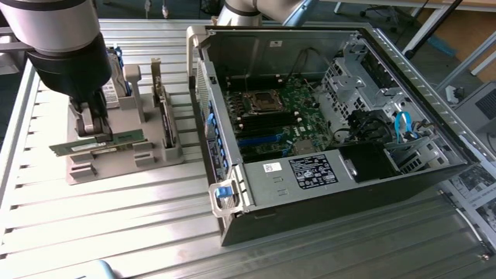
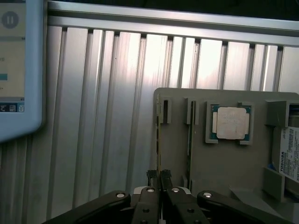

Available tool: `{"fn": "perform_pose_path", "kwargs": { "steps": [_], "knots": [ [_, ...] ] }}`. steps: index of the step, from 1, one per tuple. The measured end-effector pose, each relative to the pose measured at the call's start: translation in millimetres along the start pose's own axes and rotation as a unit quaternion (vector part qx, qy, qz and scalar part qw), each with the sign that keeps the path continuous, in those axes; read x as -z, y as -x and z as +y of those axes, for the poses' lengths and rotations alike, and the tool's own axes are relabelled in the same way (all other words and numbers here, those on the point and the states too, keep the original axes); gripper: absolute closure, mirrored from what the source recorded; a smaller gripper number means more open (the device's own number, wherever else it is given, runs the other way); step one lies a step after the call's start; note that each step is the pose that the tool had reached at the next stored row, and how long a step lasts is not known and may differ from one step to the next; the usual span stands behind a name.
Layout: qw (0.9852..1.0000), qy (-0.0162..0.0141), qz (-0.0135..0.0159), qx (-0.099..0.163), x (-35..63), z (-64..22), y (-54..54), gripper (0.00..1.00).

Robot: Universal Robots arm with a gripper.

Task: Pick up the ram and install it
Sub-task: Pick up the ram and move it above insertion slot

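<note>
The ram point(image 1: 116, 139) is a thin green stick lying lengthwise over the front part of the grey holder point(image 1: 155, 156). My gripper point(image 1: 97, 135) comes down on it from above and is shut on its middle. In the wrist view the fingertips point(image 2: 154, 176) pinch the ram's thin top edge point(image 2: 158, 135), which runs along the holder's edge point(image 2: 175, 154). I cannot tell whether the stick is still seated in its slots or lifted just clear of them.
An open computer case point(image 1: 403, 64) stands at the exterior view's right, its motherboard point(image 1: 283, 116) and long slots exposed. The holder also carries a square silver CPU point(image 2: 229, 122), a second thin stick point(image 2: 189, 135) and a labelled hard drive point(image 2: 289, 156). A screen point(image 2: 16, 70) lies on the ribbed aluminium table point(image 1: 116, 221).
</note>
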State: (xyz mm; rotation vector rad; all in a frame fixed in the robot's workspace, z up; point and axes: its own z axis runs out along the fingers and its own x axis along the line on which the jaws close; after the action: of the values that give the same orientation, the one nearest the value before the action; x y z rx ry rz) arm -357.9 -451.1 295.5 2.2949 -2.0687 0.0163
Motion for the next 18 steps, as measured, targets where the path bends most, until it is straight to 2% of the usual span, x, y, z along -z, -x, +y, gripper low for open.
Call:
{"fn": "perform_pose_path", "kwargs": {
  "steps": [18],
  "knots": [
    [1.0, 0.0005, 0.0048, 0.0, 12.7, 0.4, -0.5, 0.88]
  ]
}}
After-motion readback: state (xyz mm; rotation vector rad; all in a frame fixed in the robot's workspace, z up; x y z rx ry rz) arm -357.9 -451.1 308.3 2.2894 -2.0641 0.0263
